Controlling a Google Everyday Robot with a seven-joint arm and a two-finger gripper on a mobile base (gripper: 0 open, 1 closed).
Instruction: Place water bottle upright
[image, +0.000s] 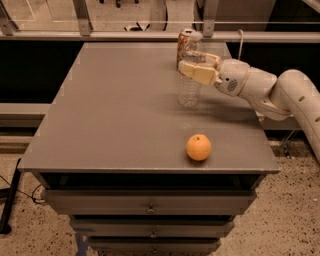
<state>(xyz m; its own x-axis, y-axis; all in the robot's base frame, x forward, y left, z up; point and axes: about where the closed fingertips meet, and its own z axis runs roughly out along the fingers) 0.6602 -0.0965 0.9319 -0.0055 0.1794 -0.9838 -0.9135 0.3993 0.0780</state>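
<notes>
Bottle (189, 92) stands upright on desk (115, 115), far right part, base seemingly on surface. Gripper (192, 64) reaches in level from right, at bottle's upper half. Fingers (201, 74) opening around it, one in front, one behind. Side grip sits high, likely to steady bottle against tipping. Can (183, 44) just behind bottle; careless pull-back could knock either. Orange (198, 147) well apart, near front edge. Judgement: placing nearly done, release under way.

White arm in from the right, gripper (193, 65) at upper centre, fingers (197, 73) opening around the water bottle (189, 93).
</notes>
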